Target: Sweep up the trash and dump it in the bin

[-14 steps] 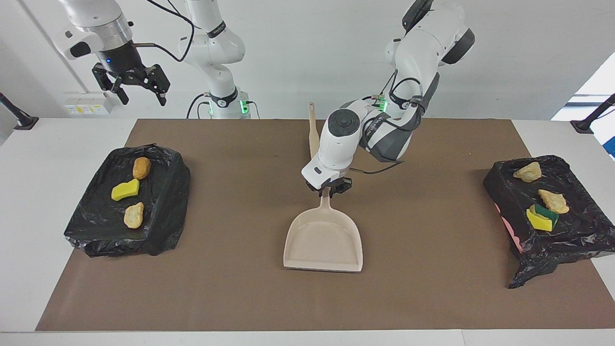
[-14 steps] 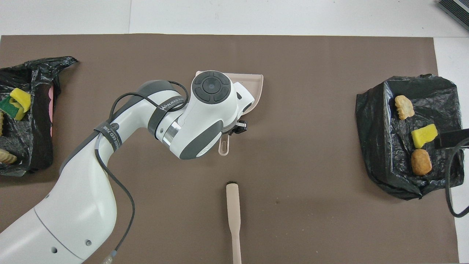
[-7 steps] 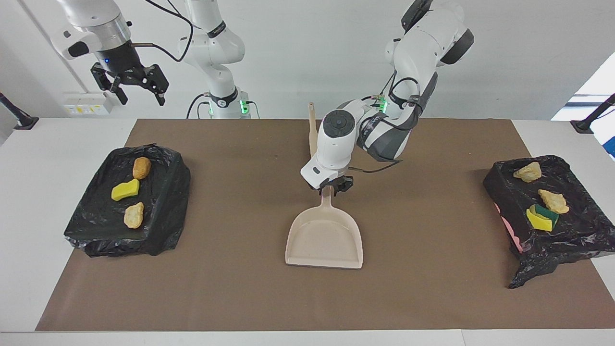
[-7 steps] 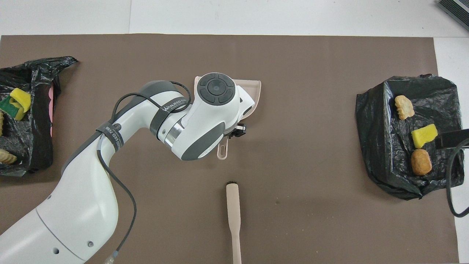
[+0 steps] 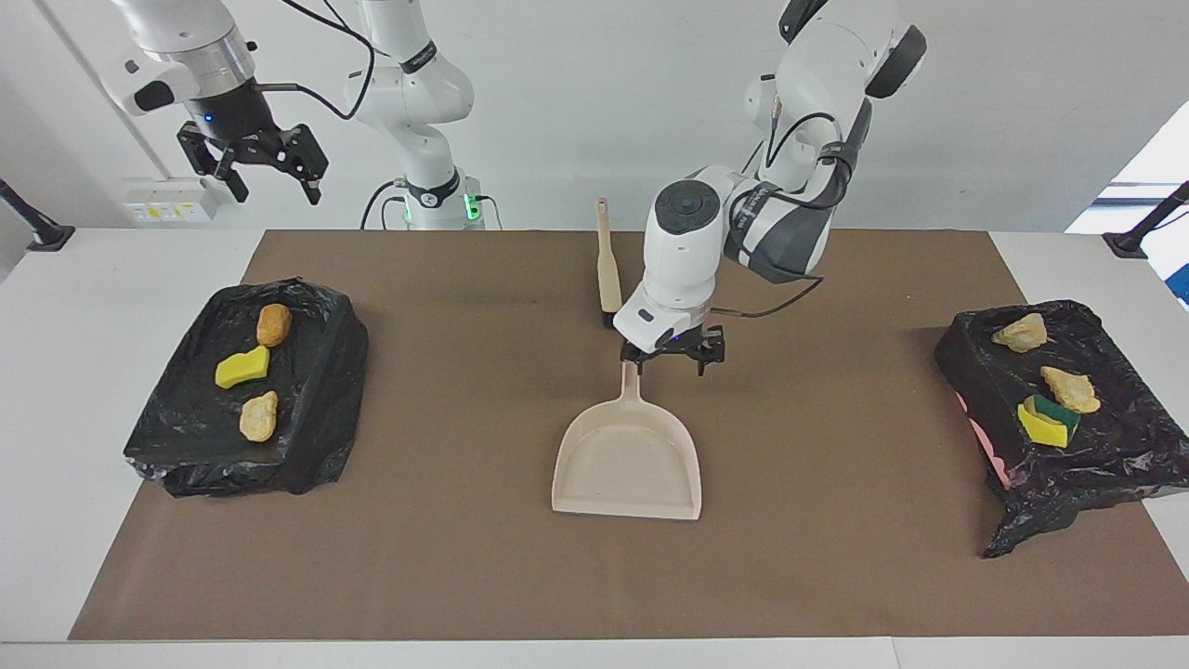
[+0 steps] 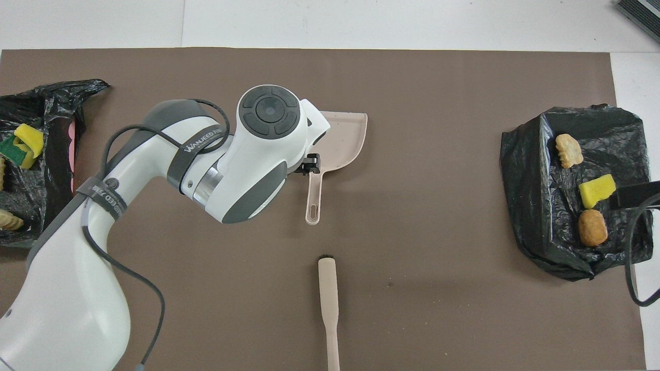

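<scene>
Left pincer (image 5: 672, 357) spread wide, gripping nothing, just above dustpan (image 5: 627, 460) handle, pan flat on surface. Right pincer (image 5: 265, 167) open, empty, waiting high over bin (image 5: 316, 390). Trash (image 5: 242, 368) already binned, well apart from left pincer; likely done.

White wall (image 5: 576, 102) and white table (image 5: 111, 269) — brown mat (image 5: 836, 279) over its middle.

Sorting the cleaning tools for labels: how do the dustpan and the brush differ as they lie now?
The dustpan is broad, a flat open tray with a short handle; the brush is one slim stick. The dustpan lies farther from the robots, the brush nearer to them. The open left gripper hangs by the dustpan's handle; nothing is at the brush. Both are beige, lie on the brown mat and hold no trash.
</scene>
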